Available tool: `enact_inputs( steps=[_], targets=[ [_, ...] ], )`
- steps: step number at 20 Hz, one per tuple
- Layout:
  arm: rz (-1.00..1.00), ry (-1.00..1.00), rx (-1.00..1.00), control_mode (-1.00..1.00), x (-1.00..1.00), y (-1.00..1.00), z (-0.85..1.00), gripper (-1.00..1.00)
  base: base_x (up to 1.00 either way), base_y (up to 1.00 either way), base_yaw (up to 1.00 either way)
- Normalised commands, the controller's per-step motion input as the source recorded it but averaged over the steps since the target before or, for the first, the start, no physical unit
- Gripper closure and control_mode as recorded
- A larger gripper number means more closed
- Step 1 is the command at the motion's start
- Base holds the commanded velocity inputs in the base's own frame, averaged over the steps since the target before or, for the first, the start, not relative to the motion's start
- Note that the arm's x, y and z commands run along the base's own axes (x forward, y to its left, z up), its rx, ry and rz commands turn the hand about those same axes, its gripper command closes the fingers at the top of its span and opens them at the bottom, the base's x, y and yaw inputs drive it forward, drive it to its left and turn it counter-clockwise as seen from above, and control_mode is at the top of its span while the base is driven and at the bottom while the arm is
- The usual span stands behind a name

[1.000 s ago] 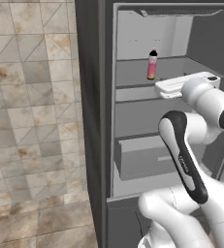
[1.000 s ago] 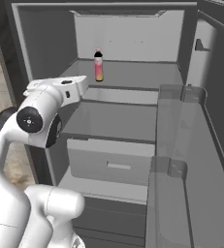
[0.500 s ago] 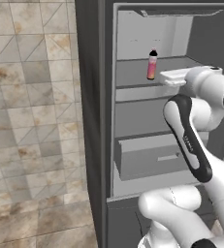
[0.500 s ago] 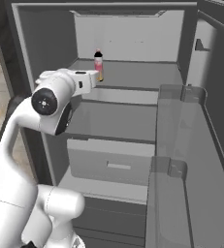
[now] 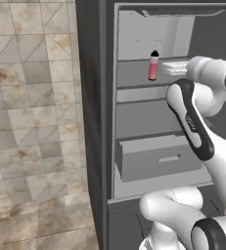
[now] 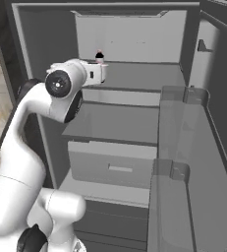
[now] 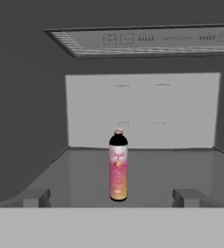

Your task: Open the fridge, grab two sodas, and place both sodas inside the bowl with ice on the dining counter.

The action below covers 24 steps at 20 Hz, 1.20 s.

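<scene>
One soda [image 7: 118, 165] stands upright on the top shelf of the open fridge [image 5: 96, 122], near the middle and apart from the walls. The gripper [image 7: 111, 197] is level with it just in front, jaws spread wide, holding nothing, no contact with the bottle

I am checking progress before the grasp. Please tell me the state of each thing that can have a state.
fridge: door open, interior exposed.
soda: upright on the top shelf, capped, not held.
drawer: shut.
claw: open, level with the soda, one finger on each side, not touching it.
</scene>
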Motion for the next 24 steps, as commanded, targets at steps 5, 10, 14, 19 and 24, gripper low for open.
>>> enact_inputs(
  steps=[5,10,14,19,24],
  targets=[
    [0.0,0.02,0.0,-1.0,0.43,0.0,0.0,-1.0,0.0,0.0,0.0],
    [0.0,0.01,0.0,-1.0,0.39,0.0,0.0,-1.0,0.0,0.0,0.0],
    [0.0,0.0,0.0,-1.0,0.38,0.0,-0.01,-1.0,0.0,0.0,0.0],
    [0.0,0.0,0.0,-1.0,0.35,0.0,-0.07,-1.0,0.0,0.0,0.0],
    [0.0,0.0,0.0,-1.0,0.29,0.0,-0.15,-1.0,0.0,0.0,0.0]
  ],
)
